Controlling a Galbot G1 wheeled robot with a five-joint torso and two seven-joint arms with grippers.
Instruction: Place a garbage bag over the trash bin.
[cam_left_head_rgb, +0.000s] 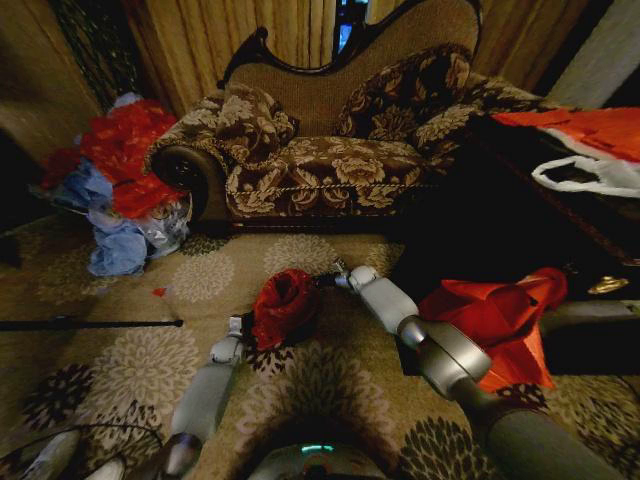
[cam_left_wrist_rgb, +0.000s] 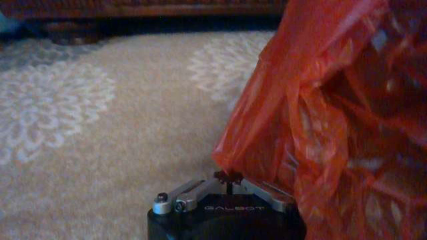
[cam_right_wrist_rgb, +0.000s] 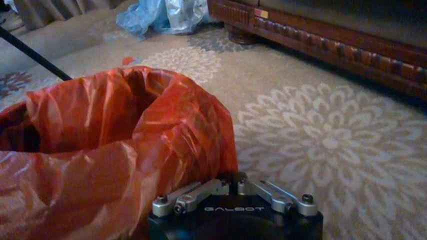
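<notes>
Bag (cam_left_head_rgb: 283, 305) sits on the carpet (cam_left_head_rgb: 200, 275) before the sofa (cam_left_head_rgb: 330, 150), mouth held open, left hand (cam_left_wrist_rgb: 229, 178) and right hand (cam_right_wrist_rgb: 235, 181) each pinched tight on opposite edges; thin film could tear or slip out if they pull apart.

glossy deep-red garbage bag (cam_left_head_rgb: 283, 303) stands open-mouthed and crinkled on the patterned carpet.
</notes>
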